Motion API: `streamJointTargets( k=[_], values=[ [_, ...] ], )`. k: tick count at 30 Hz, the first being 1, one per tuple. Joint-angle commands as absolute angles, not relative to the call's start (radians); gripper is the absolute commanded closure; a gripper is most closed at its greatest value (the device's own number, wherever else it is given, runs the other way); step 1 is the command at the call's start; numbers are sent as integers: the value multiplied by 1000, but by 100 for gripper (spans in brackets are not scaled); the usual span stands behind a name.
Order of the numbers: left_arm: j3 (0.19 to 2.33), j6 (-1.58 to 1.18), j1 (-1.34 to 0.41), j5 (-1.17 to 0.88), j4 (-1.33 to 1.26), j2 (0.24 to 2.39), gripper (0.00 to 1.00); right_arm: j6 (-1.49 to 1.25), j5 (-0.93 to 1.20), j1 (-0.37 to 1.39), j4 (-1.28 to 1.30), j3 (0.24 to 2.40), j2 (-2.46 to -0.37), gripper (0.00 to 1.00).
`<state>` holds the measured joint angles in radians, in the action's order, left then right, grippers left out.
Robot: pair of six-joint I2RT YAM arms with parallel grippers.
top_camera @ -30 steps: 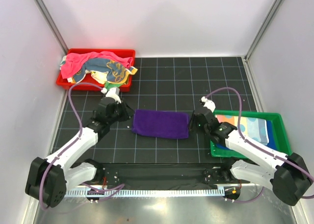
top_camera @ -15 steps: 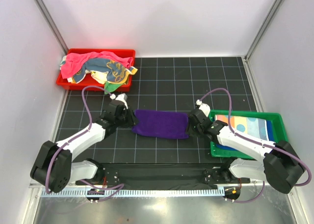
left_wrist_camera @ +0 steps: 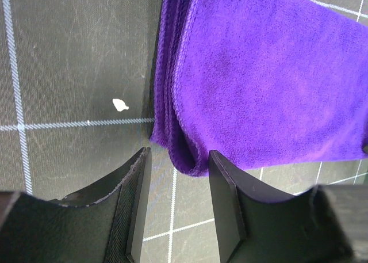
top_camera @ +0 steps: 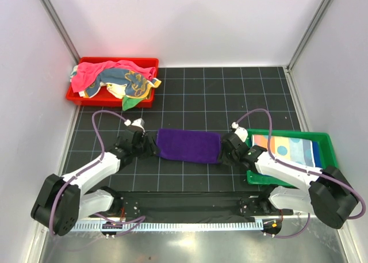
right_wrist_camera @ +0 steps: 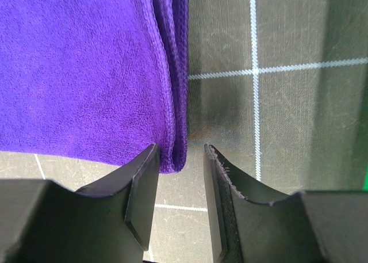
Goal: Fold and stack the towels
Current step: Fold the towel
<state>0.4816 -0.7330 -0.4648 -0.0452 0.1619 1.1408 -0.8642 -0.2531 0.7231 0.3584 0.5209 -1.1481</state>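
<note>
A folded purple towel (top_camera: 188,146) lies flat mid-table. My left gripper (top_camera: 150,148) is at its left end, my right gripper (top_camera: 223,153) at its right end. In the left wrist view the left gripper (left_wrist_camera: 178,159) is open, the purple towel (left_wrist_camera: 259,84) poking its near corner between the fingertips with a gap on the left side. In the right wrist view the right gripper (right_wrist_camera: 181,151) is open too; the purple towel (right_wrist_camera: 80,73) has its layered edge against the left finger, clear of the right one. More towels (top_camera: 115,80) are heaped unfolded at the back left.
The heap of pink, teal-and-yellow towels fills a red tray (top_camera: 98,100) at the back left. A green tray (top_camera: 290,132) at the right holds folded light blue and coloured towels (top_camera: 287,149), just behind my right arm. White walls enclose the black gridded mat.
Both grippers have come down and inward to the near corners of the purple towel. The left gripper's jaws have opened wider. The towel has barely shifted.
</note>
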Motion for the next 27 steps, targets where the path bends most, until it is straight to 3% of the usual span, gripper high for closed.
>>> streamJointTargets(
  k=[1, 19, 27],
  values=[
    [463, -770, -466, -48, 146, 1112, 52, -917, -245, 732, 296, 500, -1123, 56],
    [405, -853, -466, -69, 45, 1098, 60, -1052, -207, 735, 187, 403, -1086, 57],
    [403, -861, -468, -78, 32, 1100, 68, -1068, -206, 733, 181, 396, -1083, 68]
  ],
)
